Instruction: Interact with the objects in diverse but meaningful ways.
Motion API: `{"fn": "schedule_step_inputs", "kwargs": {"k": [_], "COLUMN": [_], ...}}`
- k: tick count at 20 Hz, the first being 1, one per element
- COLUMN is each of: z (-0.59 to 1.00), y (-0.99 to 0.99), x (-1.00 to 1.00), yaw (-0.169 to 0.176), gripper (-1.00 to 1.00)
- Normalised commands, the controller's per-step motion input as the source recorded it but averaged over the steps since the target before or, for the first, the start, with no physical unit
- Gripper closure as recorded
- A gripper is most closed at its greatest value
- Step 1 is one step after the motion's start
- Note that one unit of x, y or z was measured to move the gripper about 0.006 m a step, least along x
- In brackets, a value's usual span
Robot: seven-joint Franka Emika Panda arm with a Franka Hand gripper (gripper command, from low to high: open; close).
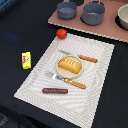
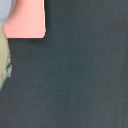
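A: Exterior view — what lies on the dark table (image 1: 15,30)?

B: A pale woven placemat (image 1: 35,82) set at an angle. At its middle sits a round tan plate (image 1: 61,72) carrying the golden scored bread loaf (image 1: 70,64). An orange-handled knife (image 1: 88,58) lies just beside the plate, on the side toward the exterior view's right; an orange-handled fork (image 1: 74,82) lies along the plate's near edge. The thin brown sausage (image 1: 55,91) rests on the mat nearer the camera, apart from the fork.

A: And off the mat?

B: The red tomato (image 1: 61,33) sits at the mat's far corner. The yellow printed packet (image 1: 26,60) lies on the bare table toward the exterior view's left, near the mat's edge. At the back, a pinkish board (image 1: 75,24) holds two grey pots (image 1: 66,9) (image 1: 93,13) and, at the frame's right edge, a pale bowl (image 1: 123,17).

A: The arm's pose in this view?

B: No part of the arm or gripper shows here.

A: Wrist view?

B: Mostly dark table surface (image 2: 75,75), with a pink board corner (image 2: 27,20) and a blurred pale gripper finger at one edge. The camera looks down at the table — only one finger is in frame, so whether the fingers are spread or closed cannot be told.
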Motion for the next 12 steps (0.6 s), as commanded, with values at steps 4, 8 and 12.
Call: {"fn": "schedule_step_inputs", "kwargs": {"k": [4,8,12], "z": [-0.05,-0.13,-0.17], "y": [0.00,-0.03,-0.02], "x": [0.16,0.42,0.46], "yaw": [0.000,0.000,0.000], "gripper": [-1.00,-1.00,-1.00]}}
